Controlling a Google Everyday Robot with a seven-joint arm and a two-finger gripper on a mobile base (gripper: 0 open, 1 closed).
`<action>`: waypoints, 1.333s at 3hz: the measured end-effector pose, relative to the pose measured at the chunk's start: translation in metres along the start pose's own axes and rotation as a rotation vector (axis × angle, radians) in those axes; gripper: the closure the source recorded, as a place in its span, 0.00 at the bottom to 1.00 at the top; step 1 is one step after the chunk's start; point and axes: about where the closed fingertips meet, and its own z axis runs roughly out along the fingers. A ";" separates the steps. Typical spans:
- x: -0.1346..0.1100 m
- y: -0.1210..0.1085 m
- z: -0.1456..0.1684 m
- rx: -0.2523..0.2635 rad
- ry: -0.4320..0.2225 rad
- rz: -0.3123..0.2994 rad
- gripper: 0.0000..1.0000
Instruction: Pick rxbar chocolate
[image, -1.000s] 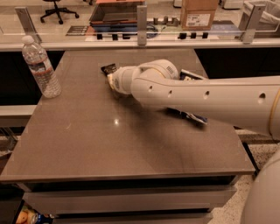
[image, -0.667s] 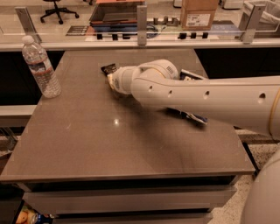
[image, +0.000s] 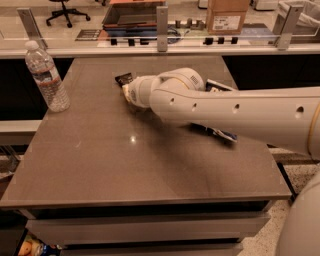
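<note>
The rxbar chocolate (image: 123, 78) is a small flat black bar lying on the far middle of the grey table (image: 100, 160); only its left end shows, the rest is behind my wrist. My gripper (image: 128, 93) is at the end of the white arm that reaches in from the right. It sits right at the bar, just in front of it and low over the table. I cannot tell whether it touches the bar.
A clear plastic water bottle (image: 48, 77) stands upright at the table's far left. A blue crinkly chip bag (image: 220, 133) lies under my arm at the right, mostly hidden. A glass-fronted counter (image: 160, 47) runs along the table's far edge.
</note>
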 end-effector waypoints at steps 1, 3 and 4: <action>0.000 0.000 0.000 0.000 0.000 0.000 1.00; 0.000 0.000 0.000 0.000 0.000 0.000 1.00; 0.000 0.001 0.000 -0.001 -0.001 0.000 1.00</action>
